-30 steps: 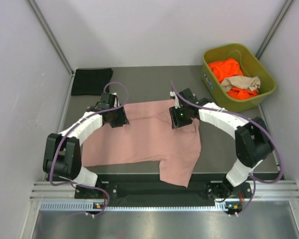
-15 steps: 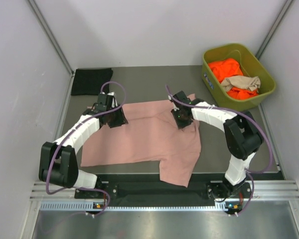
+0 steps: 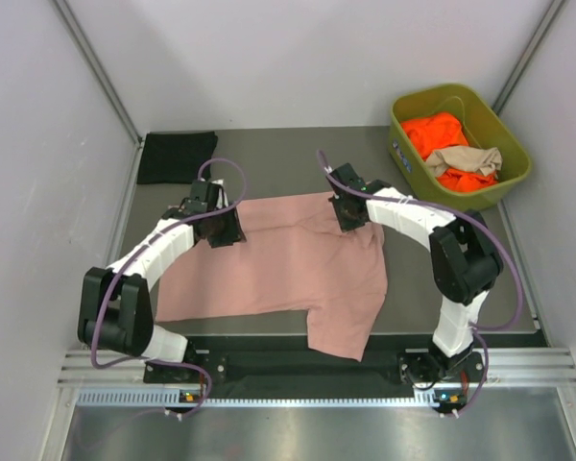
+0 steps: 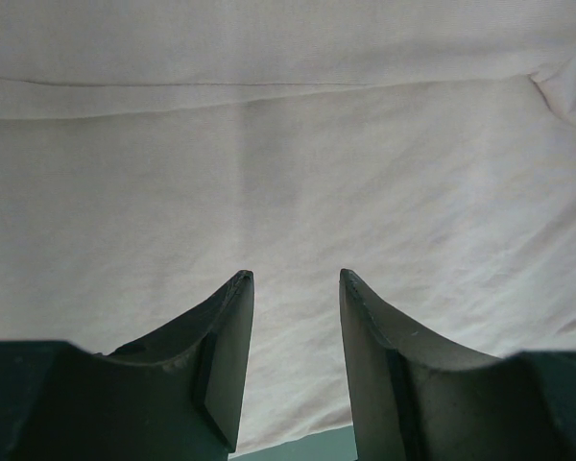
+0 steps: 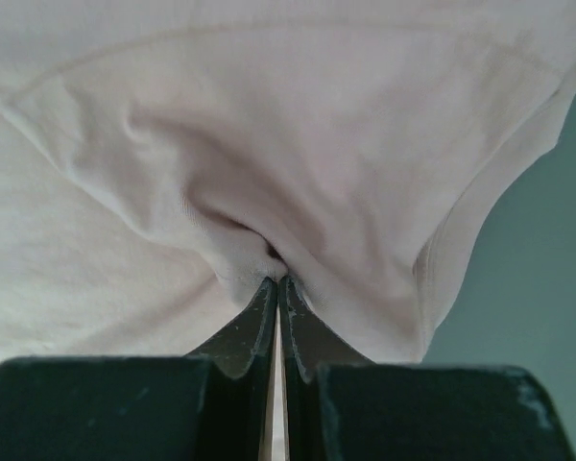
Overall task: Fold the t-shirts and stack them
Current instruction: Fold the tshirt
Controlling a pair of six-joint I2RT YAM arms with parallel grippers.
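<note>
Right gripper (image 5: 276, 280): jaws closed, pinching a bunched fold of the pink t-shirt (image 5: 298, 144) at its far edge.
Left gripper (image 4: 296, 279): jaws parted, holding nothing, over the shirt's far left part.
Pink t-shirt: spread on the table (image 3: 288, 154), one corner hanging over the near edge.
Black t-shirt (image 3: 176, 157): far left corner.
Orange t-shirt (image 3: 437, 132), tan t-shirt (image 3: 466, 157): in the green bin (image 3: 515, 165).

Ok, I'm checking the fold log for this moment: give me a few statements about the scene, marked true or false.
The right jaws are shut on the pink t-shirt. True.
The left jaws pinch cloth too. False: they stand open over the pink t-shirt.
The black t-shirt lies in the green bin. False: it lies on the table, at its far left corner.
The bin holds orange cloth and tan cloth. True.
</note>
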